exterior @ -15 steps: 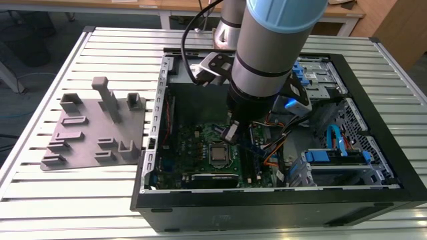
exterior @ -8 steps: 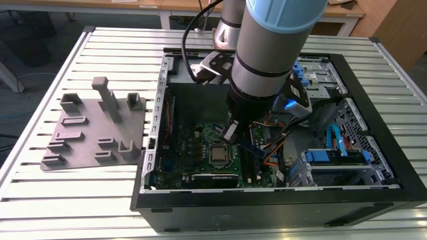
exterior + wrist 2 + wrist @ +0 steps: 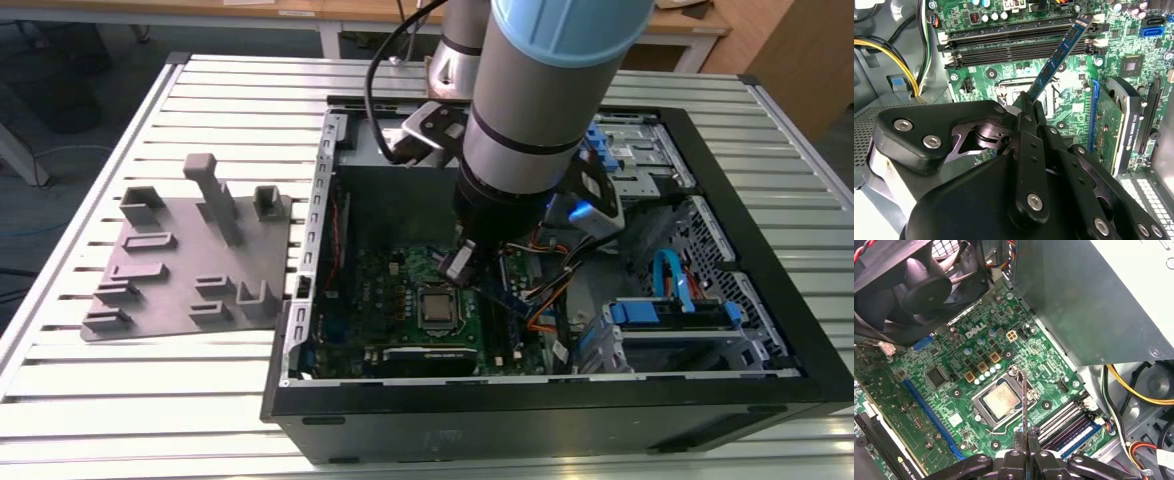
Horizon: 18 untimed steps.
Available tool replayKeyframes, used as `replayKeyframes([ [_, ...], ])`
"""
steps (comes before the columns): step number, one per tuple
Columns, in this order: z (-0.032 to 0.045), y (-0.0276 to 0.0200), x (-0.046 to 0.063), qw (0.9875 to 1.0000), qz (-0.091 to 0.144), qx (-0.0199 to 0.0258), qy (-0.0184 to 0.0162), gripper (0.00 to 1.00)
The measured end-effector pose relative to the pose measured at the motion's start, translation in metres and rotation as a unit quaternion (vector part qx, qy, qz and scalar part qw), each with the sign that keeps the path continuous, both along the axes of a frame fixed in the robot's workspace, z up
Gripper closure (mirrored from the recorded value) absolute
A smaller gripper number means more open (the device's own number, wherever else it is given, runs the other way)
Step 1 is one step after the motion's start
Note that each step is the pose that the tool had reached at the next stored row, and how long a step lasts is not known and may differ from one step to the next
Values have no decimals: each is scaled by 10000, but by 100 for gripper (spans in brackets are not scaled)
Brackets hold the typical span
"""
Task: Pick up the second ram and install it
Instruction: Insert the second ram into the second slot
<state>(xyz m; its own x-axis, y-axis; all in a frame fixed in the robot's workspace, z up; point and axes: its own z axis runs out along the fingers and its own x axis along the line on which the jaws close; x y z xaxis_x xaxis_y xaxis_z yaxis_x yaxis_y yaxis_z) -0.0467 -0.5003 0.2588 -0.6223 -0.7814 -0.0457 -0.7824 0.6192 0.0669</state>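
In the exterior view, the arm reached down into an open computer case [image 3: 747, 395] that lay on the slatted counter [image 3: 80, 420]. The pincer [image 3: 461, 266] hung low over the green motherboard [image 3: 387, 285], close to the processor socket [image 3: 442, 303]. A grey moulded plate [image 3: 174, 265] with upright blocks sat on the counter outside the case, on the exterior view's left.

In the second wrist view, the pincer [image 3: 1029, 102] was clenched on the second ram [image 3: 1056, 60], gripping it by one end. The stick stretched away from the black fingers [image 3: 1026, 150] at a slant, held in the air above the motherboard [image 3: 989, 75]. Its far end pointed towards the row of memory slots [image 3: 1014, 42] and was not seated in any of them. A graphics card [image 3: 1116, 132] stood off to one side.

In the first wrist view, the second ram [image 3: 1024, 400] appeared edge-on as a thin strip rising from the pincer [image 3: 1026, 436]. It crossed the rim of the processor [image 3: 1000, 402], with the memory slots [image 3: 1066, 424] just beside it. A black fan [image 3: 919, 285] and a grey metal box [image 3: 1089, 300] overhung the motherboard [image 3: 949, 375].
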Motion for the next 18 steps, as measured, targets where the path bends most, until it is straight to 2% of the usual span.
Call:
replayKeyframes([
  [18, -3, 0, 0, 9994, -358, 0, 0, 89],
])
